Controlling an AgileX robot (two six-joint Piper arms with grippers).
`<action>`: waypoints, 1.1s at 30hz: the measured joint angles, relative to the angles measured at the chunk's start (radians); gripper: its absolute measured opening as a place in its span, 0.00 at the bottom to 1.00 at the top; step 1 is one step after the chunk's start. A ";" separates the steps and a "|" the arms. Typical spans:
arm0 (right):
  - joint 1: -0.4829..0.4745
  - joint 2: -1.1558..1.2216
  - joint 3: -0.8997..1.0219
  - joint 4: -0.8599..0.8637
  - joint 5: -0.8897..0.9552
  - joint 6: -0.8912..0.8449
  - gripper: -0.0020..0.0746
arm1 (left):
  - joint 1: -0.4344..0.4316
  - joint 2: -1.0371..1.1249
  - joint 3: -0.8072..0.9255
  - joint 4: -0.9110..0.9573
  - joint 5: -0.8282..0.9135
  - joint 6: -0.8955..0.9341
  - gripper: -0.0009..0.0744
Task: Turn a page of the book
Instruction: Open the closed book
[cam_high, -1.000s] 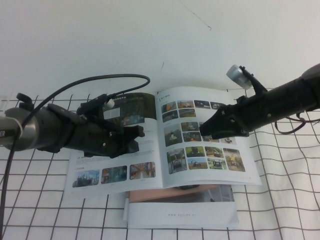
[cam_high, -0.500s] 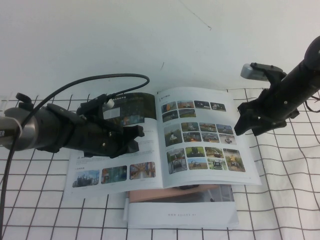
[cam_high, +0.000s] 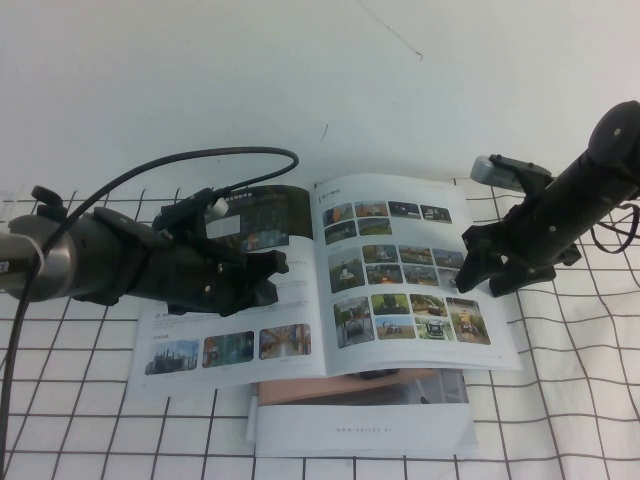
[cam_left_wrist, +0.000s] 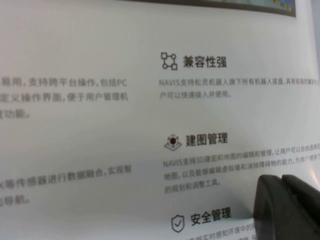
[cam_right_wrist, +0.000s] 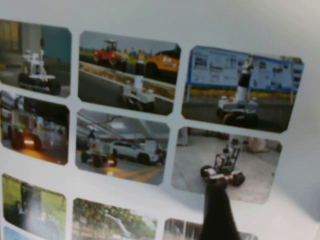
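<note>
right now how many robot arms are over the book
2. The left gripper rests on the book's banner sheet; the right gripper hovers at the outer edge of the page of vehicle photos.

Left gripper (cam_high: 268, 277): arm stretched low toward centre, jaws closed together. Right gripper (cam_high: 481, 273): arm angled down from right, jaws parted.

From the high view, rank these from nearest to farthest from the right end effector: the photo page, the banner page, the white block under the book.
Right end effector, at the book's right edge:
1. Photo page, right half, directly beside it.
2. White block, below, toward the robot.
3. Banner page, left half, under the left end effector.
</note>
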 joint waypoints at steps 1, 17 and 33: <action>0.000 0.000 0.000 0.000 -0.001 0.000 0.59 | 0.000 0.001 0.000 0.000 0.000 0.000 0.01; -0.008 0.039 -0.009 0.164 0.030 -0.107 0.59 | 0.002 0.001 0.000 -0.004 0.004 -0.001 0.01; -0.004 0.017 -0.001 0.555 0.094 -0.346 0.59 | 0.004 0.001 0.000 -0.006 0.012 -0.002 0.01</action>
